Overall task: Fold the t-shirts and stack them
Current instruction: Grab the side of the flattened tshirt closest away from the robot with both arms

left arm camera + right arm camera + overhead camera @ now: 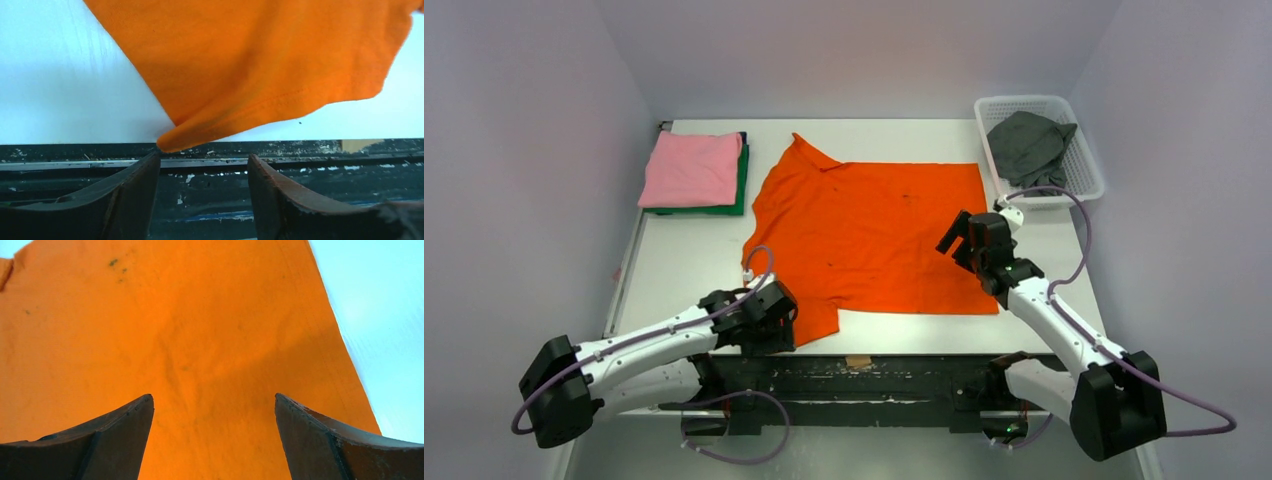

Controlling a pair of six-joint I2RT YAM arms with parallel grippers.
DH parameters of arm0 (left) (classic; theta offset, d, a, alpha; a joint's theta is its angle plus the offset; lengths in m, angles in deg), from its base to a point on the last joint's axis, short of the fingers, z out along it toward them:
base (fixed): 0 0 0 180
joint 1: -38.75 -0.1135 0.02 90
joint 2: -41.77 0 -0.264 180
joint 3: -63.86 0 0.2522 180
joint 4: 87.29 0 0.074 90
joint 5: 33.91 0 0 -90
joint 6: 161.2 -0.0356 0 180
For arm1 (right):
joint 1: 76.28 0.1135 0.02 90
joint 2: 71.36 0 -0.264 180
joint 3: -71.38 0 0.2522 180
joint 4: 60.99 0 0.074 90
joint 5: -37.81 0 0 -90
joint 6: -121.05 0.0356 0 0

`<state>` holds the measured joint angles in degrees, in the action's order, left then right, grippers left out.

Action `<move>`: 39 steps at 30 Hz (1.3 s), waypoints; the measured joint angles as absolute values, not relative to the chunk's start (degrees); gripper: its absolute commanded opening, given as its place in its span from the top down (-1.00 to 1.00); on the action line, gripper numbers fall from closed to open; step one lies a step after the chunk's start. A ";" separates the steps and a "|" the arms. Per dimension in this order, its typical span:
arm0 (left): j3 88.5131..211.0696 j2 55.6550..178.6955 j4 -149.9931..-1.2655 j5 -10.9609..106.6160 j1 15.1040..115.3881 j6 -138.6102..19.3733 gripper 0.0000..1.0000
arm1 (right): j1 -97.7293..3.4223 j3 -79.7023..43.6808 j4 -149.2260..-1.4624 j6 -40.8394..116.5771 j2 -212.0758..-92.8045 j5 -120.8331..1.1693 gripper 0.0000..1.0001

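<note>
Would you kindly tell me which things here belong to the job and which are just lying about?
Job: spread bright orange cloth t-shirt; folded pink cloth t-shirt; green cloth t-shirt; dark grey cloth t-shirt.
Lying about: white plastic mesh basket.

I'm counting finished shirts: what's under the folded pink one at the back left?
A green t-shirt lies under the pink t-shirt. Only its right and near edges show. How it is folded, and whether anything else lies beneath, is covered.
</note>
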<state>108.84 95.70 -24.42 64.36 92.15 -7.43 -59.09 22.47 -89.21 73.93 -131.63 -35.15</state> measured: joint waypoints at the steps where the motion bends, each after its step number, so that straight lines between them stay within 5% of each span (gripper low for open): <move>1: 108.54 96.82 -24.49 64.49 92.61 -6.82 -0.03 | -59.09 22.47 -89.27 73.93 -132.13 -35.18 -0.75; 11: 110.35 108.27 -26.04 66.90 93.53 -3.87 0.39 | -59.09 22.47 -89.64 73.90 -134.23 -35.24 -0.75; 16: 110.96 109.54 -24.95 67.97 93.53 -3.74 0.99 | -59.09 22.47 -91.24 73.93 -132.68 -34.96 -0.74; 30: 111.31 106.70 -28.03 69.56 93.53 -6.32 1.00 | -64.55 26.71 -101.10 76.13 -123.41 -29.60 -0.71; 39: 109.35 101.78 -30.02 68.12 93.53 -8.28 1.00 | -65.06 34.95 -104.35 80.44 -120.18 -30.59 -0.42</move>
<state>109.35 101.78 -30.02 68.12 93.53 -8.28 -65.06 34.95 -104.35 80.44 -120.18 -30.59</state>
